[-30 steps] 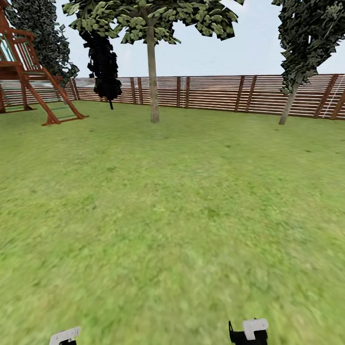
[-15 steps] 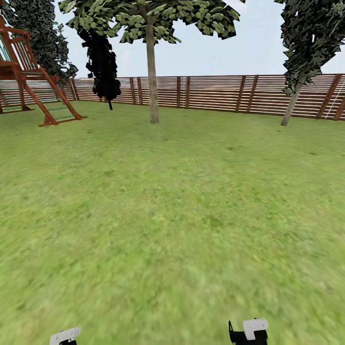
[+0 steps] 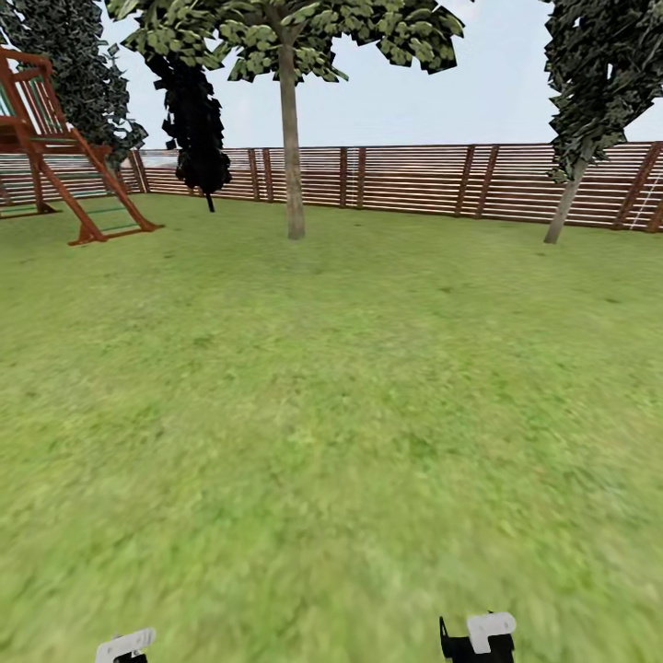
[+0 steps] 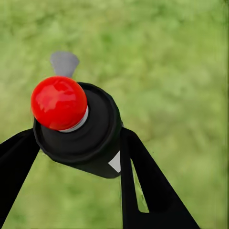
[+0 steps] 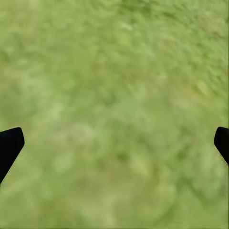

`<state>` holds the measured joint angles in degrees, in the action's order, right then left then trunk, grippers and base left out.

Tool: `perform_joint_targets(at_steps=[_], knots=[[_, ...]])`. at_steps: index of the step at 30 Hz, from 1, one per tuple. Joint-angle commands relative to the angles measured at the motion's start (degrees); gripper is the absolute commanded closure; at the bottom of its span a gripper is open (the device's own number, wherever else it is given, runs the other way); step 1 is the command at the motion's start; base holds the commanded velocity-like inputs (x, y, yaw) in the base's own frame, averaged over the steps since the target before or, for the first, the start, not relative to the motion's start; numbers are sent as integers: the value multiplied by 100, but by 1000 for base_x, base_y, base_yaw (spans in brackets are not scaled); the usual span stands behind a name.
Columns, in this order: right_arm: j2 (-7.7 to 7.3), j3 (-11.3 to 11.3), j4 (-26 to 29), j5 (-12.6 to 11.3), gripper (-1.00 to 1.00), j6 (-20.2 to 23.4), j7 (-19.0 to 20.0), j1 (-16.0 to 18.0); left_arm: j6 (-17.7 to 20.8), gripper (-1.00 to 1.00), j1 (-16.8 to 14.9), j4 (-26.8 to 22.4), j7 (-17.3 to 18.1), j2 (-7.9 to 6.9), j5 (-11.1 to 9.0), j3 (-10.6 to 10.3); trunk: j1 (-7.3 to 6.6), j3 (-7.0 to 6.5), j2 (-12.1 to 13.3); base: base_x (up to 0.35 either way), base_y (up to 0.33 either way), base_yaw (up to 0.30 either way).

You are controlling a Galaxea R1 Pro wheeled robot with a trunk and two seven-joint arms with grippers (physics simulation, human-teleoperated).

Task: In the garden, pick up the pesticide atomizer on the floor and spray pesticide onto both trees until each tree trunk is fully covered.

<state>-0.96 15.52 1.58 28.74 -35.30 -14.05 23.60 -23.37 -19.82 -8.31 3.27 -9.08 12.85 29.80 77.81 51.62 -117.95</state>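
1. Grass stretches ahead in the head view to two tree trunks before a wooden fence.
2. Left wrist view: the left gripper pinches the pesticide atomizer, red knob between its fingers.
3. Right wrist view: the right gripper is spread wide over grass.

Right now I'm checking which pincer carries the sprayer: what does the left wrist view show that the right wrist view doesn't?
Left wrist: the left pincer shut on the atomizer, black-bodied with a red knob. Right wrist: the right pincer, fingers spread wide, nothing between them. Both: blurred green grass beneath.
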Motion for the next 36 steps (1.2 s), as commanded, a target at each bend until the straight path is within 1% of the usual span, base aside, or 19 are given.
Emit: perform_joint_targets(at_steps=[1, 17, 36], knots=[[0, 26, -8, 61, -100, -12, -37, 5, -18, 100, -4, 5, 33, 0, 33, 52, 3, 5, -2, 338, 0, 0], [0, 29, -8, 61, -100, -12, -37, 5, -18, 100, -4, 5, 33, -2, 33, 52, 3, 5, -2, 338, 18, 0], [0, 28, -8, 61, -100, -12, -37, 5, -18, 100, -4, 6, 33, 2, 33, 50, 3, 5, -2, 338, 68, 0]])
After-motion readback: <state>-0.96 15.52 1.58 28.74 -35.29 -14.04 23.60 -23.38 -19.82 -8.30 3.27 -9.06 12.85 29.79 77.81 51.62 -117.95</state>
